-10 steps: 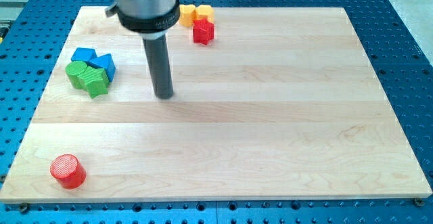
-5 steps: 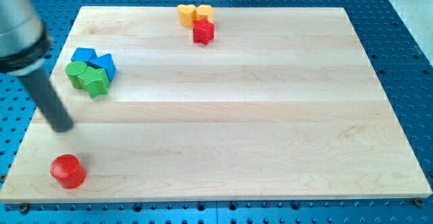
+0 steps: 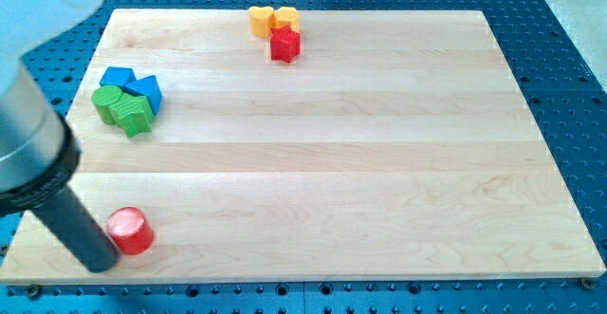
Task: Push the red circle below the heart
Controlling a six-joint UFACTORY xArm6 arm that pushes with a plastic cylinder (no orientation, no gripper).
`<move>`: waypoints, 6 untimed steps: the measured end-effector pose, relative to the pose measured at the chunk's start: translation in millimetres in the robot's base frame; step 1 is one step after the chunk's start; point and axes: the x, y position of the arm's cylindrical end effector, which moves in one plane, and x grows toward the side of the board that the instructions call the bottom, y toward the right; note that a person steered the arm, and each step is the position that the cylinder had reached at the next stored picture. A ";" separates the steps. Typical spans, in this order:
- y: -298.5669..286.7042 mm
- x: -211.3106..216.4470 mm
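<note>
Contact made, by the look of it: my tip (image 3: pixel 101 262) sits at the view's bottom left of the board (image 3: pixel 379 210), pressed right against the left side of the red circle (image 3: pixel 130 230), or so close I can't see a gap. No pincer on this rig, just the rod, so nothing opens or shuts and nothing is held; it only shoves.

Red circle is near the bottom-left corner, w/ the yellow heart (image 3: pixel 285 17) way off at the view's top edge, beside a yellow block (image 3: pixel 261 20) whose shape I can't call. A red star (image 3: pixel 285 45) sits under that block, to the heart's lower right.

Step in hand, as I judge it: start of the long push, barely begun. Circle must go right and far up.

Next move needs me behind the circle on its lower-left, pushing diagonally toward the top centre. The red star is just right of the free spot under the heart, so I'd park the circle there, clear of the star, or risk knocking that cluster.

Green pair (image 3: pixel 123 107) and blue pair (image 3: pixel 133 84) at the view's left are off the line; shapes unclear.
</note>
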 end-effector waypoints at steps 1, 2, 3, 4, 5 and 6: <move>4.5 -0.1; 17.5 -0.9; 78.8 -42.0; 84.6 -70.2; 79.0 -88.5; 64.5 -114.0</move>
